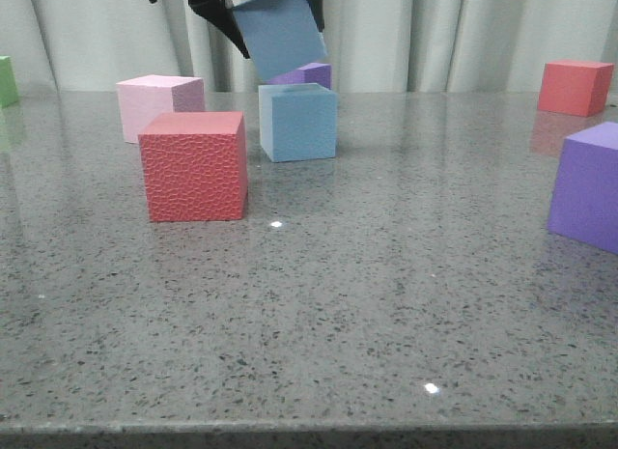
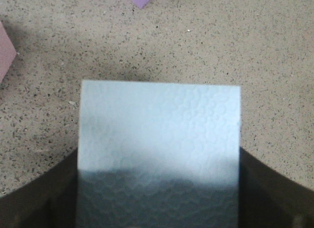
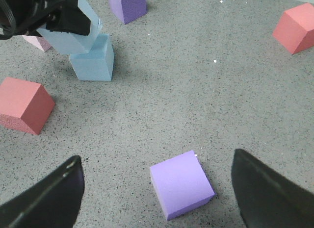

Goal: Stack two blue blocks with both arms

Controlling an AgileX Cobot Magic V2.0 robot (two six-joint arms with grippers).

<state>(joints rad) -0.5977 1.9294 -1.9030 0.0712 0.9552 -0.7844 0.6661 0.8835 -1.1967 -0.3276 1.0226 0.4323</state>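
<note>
**second blue block held above the first, not yet set down**

nearest, the right gripper hangs wide open and empty over a purple cube. farther back, the left gripper clamps the tilted blue block above the resting blue block. lowering and release remain. no containers visible.

Left gripper cut off by the front view's top edge, along with the top of the held blue block, which hides most of a purple cube behind. In the left wrist view, near end of that block lost in shadow and blur between dark fingers. Right fingers clipped at the frame edge; green cube cropped at left.
</note>
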